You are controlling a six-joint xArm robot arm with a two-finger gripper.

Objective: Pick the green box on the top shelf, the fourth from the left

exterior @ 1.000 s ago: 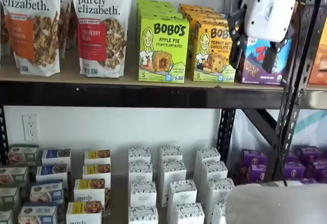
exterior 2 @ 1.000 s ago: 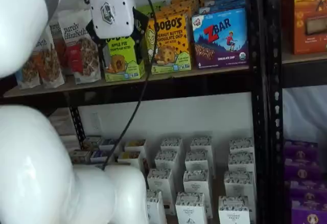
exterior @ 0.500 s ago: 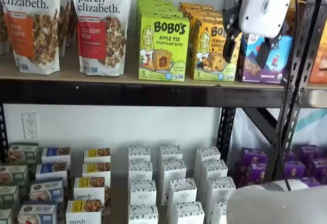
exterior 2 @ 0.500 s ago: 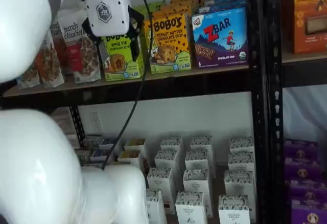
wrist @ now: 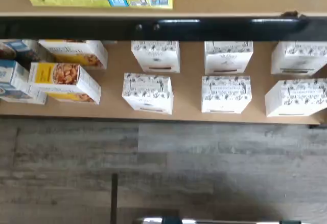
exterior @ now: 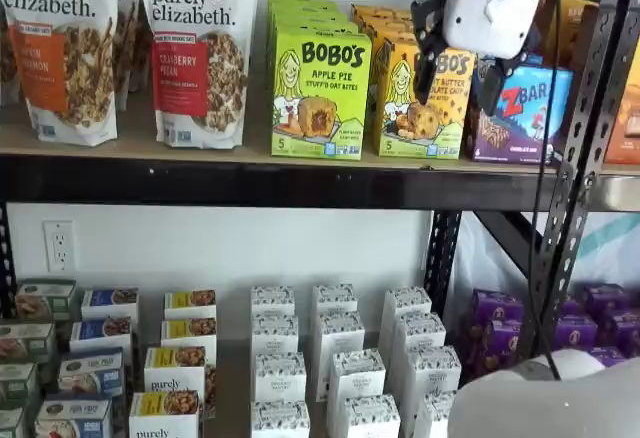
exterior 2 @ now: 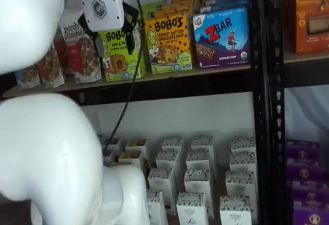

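Cartons on the top shelf (exterior: 300,170) stand upright in front-to-back files with their printed faces turned outward, which we judge is done so each product can be read from the front and drawn straight out. Among them the green box (exterior: 320,93) sits in the upper middle of a shelf view, at the front of its lime-green file, just beside the yellow-orange Bobo's box (exterior: 425,103) on one side and the cranberry granola pouch (exterior: 198,53) on the other. In a shelf view from the other side it shows again as the green box (exterior 2: 122,55) in the upper left of the frame, partly covered by the arm's white body. Its front carries the Bobo's name in black, "Apple Pie" beneath, a cartoon girl and a round browned pastry, with a small blue badge near the bottom edge. Our tool (exterior: 455,63) hangs at the upper right of the frame, in front of the yellow-orange box and the blue ZBar box (exterior: 520,108), not yet lined up with the target. Its two black fingers stand plainly apart with a wide gap between them and nothing held, which we take as readiness to straddle the carton's width. In the wrist view we see the shelf's black front beam (wrist: 163,28), the bottom edge of a green carton and small white cartons (wrist: 148,92) on the lower shelf.
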